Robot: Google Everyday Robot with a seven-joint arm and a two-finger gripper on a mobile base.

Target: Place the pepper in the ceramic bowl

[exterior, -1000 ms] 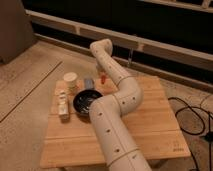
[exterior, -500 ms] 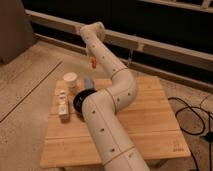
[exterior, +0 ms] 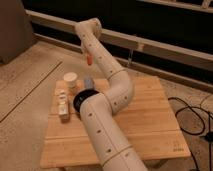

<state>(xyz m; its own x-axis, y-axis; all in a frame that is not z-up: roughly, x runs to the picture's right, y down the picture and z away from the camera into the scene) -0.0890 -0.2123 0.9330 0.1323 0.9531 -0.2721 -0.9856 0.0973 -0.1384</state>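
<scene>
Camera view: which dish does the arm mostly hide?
The dark ceramic bowl, only its left rim showing; the cream cup behind it is fully visible. The tool holds the pepper aloft over the table's far left.

Claw in the air over the desk's back left, dishes set out below it.

The claw [exterior: 88, 55] hangs above the desk [exterior: 150, 120], the pepper [exterior: 88, 61] gripped at its tip, higher than and just behind the cup [exterior: 71, 79]. In front of the cup sits the ceramic bowl [exterior: 76, 100], mostly hidden behind the arm [exterior: 107, 130]. Left of the bowl, small boxes [exterior: 62, 104] lie near the desk's edge. A cable [exterior: 192, 114] lies on the floor to the right.
</scene>
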